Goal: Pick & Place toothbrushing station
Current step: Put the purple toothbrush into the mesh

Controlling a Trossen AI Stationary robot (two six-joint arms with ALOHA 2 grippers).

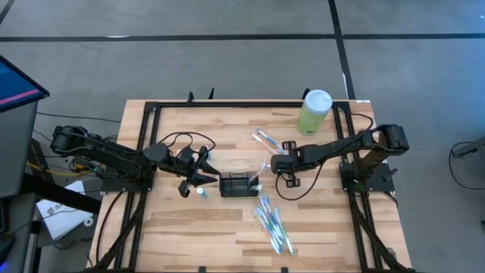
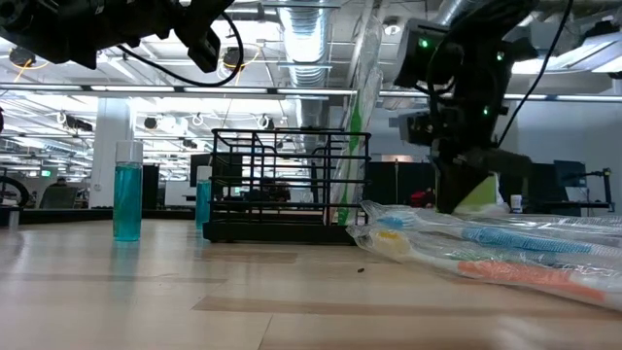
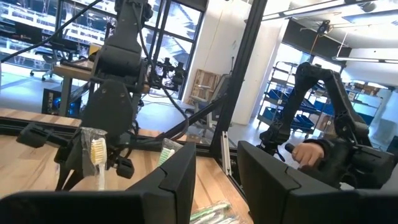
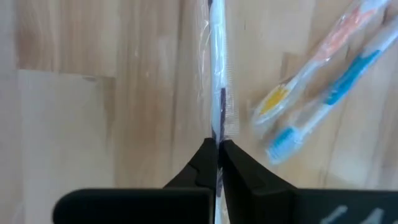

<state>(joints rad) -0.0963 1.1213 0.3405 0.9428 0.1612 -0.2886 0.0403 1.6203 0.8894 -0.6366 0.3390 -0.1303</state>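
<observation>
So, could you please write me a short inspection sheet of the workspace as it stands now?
Surface: wooden table, bare wood around the middle.
Job's things: black wire-mesh holder upright at the centre; a wrapped toothbrush is pinched in the right tool beside the holder.
Clutter: wrapped toothbrushes piled in front of the holder, more behind it; pale-green canister at the back right; two small blue bottles left of the holder.
Grippers: left tool open, empty, left of the holder; right tool shut on the toothbrush.
Cables: black cables looping along both arms.
Surroundings: grey floor; a screen at far left.
</observation>
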